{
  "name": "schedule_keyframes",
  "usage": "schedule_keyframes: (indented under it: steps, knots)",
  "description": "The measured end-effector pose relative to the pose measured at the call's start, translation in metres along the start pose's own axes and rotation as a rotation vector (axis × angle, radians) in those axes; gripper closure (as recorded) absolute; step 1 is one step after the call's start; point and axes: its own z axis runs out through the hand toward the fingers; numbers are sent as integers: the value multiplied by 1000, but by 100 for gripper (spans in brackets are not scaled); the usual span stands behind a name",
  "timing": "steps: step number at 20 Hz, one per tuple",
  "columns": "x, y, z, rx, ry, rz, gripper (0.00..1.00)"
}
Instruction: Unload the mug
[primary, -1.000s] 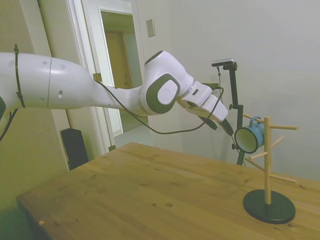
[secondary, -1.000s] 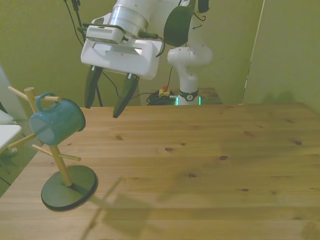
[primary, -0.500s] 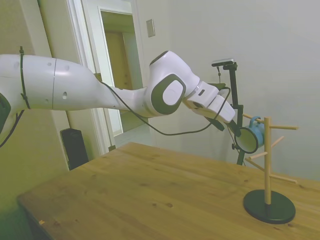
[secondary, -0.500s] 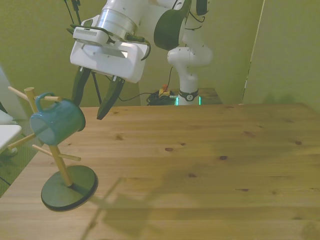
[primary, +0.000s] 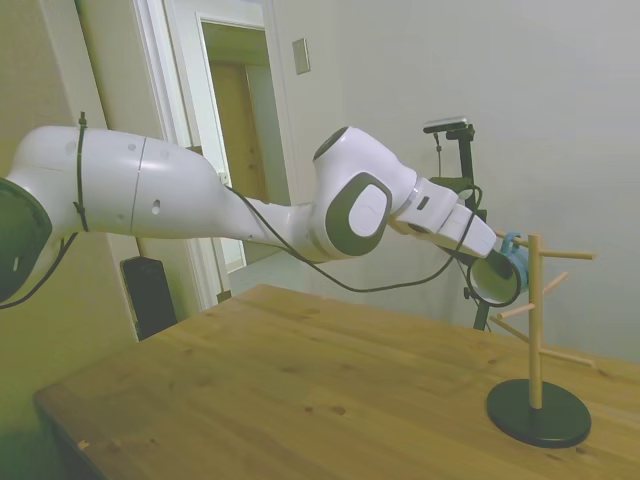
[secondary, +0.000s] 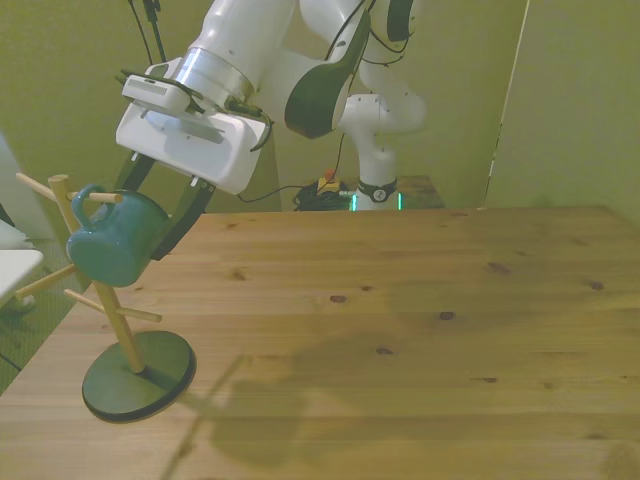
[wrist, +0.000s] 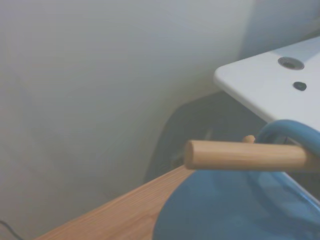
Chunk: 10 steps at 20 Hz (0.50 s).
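The teal-blue mug (secondary: 108, 248) hangs by its loop handle (secondary: 88, 193) on an upper peg of a wooden mug tree (secondary: 118, 322), near the front view's left edge. My gripper (secondary: 140, 222) is open and straddles the mug. One dark finger (secondary: 186, 213) lies along the mug's side, and the other is mostly hidden behind it. From the side, the mug (primary: 499, 278) shows its white inside, with the gripper (primary: 493, 262) right at it. Up close, the wrist view shows the peg (wrist: 245, 155), the handle (wrist: 287, 131) looped over it and the mug's body (wrist: 235, 210).
The mug tree stands on a round black base (secondary: 137, 375) at the table's corner, with several bare pegs (primary: 566, 255) sticking out. A white surface (secondary: 14, 266) lies just past the table's edge at the front view's left.
The arm has stretched toward the mug tree, and the open fingers have gone from beside the mug to either side of it. The mug has tipped slightly on its peg.
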Motion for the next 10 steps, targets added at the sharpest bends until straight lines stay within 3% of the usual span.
schedule_keyframes:
  steps: [10]
  knots:
    - [-7,-4,3,6,0,-5,100]
